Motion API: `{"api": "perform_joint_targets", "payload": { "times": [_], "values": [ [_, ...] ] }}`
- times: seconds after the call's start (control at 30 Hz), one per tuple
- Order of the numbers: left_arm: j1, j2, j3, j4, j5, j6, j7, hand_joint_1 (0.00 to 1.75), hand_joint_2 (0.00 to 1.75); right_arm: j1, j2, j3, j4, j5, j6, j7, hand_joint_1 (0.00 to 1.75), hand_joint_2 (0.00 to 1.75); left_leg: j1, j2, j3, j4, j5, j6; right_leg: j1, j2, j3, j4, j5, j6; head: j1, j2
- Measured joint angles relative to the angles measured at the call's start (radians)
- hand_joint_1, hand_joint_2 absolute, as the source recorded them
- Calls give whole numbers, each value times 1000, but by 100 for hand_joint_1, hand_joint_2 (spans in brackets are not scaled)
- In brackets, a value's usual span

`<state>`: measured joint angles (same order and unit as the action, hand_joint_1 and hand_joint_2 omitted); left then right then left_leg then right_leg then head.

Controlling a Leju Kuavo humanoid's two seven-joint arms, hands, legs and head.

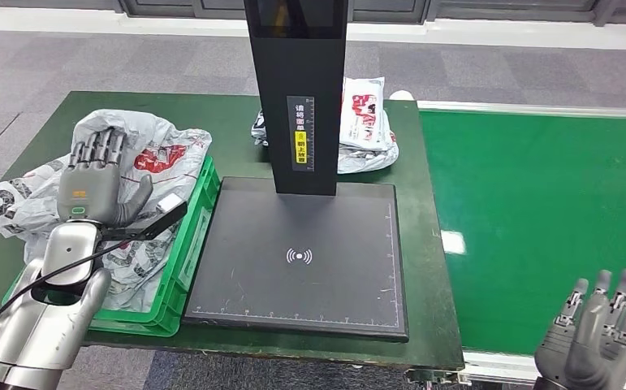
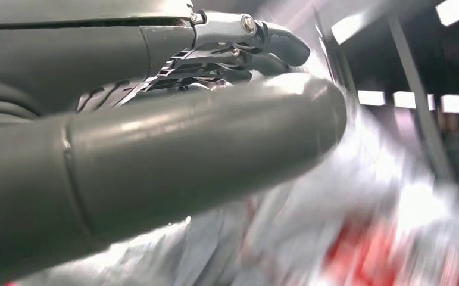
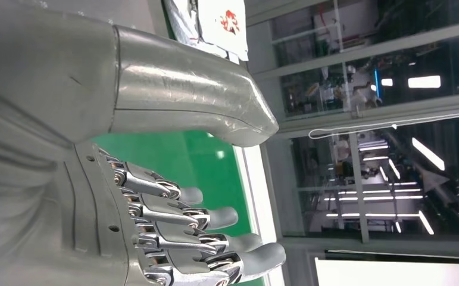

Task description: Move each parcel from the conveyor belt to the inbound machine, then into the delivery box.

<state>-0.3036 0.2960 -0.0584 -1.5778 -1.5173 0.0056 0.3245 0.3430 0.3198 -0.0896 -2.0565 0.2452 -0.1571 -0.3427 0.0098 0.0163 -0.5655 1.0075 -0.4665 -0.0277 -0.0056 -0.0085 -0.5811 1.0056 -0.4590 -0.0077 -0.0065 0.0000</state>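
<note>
I see my left hand (image 1: 98, 183) raised above the green delivery box (image 1: 186, 252), which stands on the counter (image 1: 41, 138) just beside the left edge of the inbound machine (image 1: 301, 260). A crumpled white and red parcel (image 1: 143, 150) lies in the box under and behind this hand, with part of it spilling over the box's left rim. The fingers (image 1: 102, 150) are straight and a little apart, and the thumb points toward the machine. I cannot tell if the palm touches the bag; from the head view nothing is pinched, so I judge that this hand holds nothing. The left wrist view is blurred and gives only the thumb (image 2: 173, 155) and fingers over white and red plastic.

My right hand (image 1: 597, 329) hangs low at the near edge of the green conveyor belt (image 1: 537, 211), palm open, fingers (image 3: 173, 220) spread and empty.

The relation that matters for the next move: the waiting parcels (image 1: 366, 122) are piled at the far side of the counter, behind the machine's black post (image 1: 300, 89), just short of the belt's edge. They lie forward and to the left from the right hand, well apart from it, with their long axis running away from me. The right hand is on the belt side, so in my judgement it should reach forward for them. The scan plate of the machine is bare.
</note>
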Motion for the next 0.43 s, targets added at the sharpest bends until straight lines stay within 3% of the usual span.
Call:
{"api": "perform_joint_targets", "payload": {
  "times": [0.13,0.3,0.43],
  "values": [
    [-11,-57,61,-61,14,127,-19,0,0,9,7,0,0,4,-10,0,0,175,0,1,0,0,0,0,0,0,0,0,0,0,0,0],
    [-10,-91,111,-115,39,299,-37,0,0,14,12,0,0,4,-13,4,0,175,1,1,-1,0,0,0,0,0,0,0,0,0,0,0],
    [6,-108,137,-159,107,450,-97,0,175,14,15,0,0,6,-18,8,0,175,1,0,-1,0,0,0,0,0,-1,0,0,0,0,0]
  ]
}}
